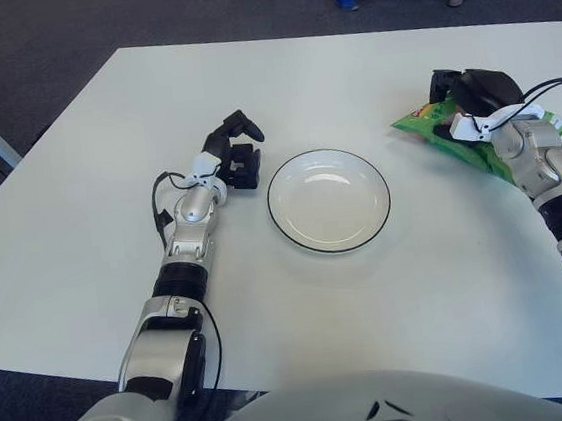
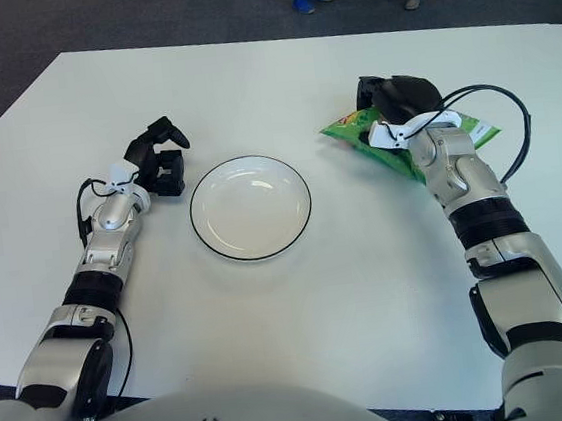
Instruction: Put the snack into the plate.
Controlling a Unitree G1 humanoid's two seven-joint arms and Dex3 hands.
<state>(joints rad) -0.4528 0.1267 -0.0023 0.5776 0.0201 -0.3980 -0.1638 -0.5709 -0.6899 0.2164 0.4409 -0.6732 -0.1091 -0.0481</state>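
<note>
Snack (image 2: 374, 142), a green bag, is lying on the white table (image 2: 302, 319) right of the empty plate (image 2: 251, 209). My right hand (image 2: 395, 98) is closing over it, though I cannot tell whether I am gripping it. Lifting and placing remain. My left hand (image 2: 159, 153) is idling left of the plate, fingers curled, holding nothing.

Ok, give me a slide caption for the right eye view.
Right hand over the green snack bag, empty plate centre, left hand beside it.

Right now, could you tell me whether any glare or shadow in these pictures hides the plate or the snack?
In the left eye view the plate shows only faint bright patches, its rim clear. In the right eye view the right hand covers part of the snack bag; glare hides nothing. The left hand shows left of the plate.
</note>
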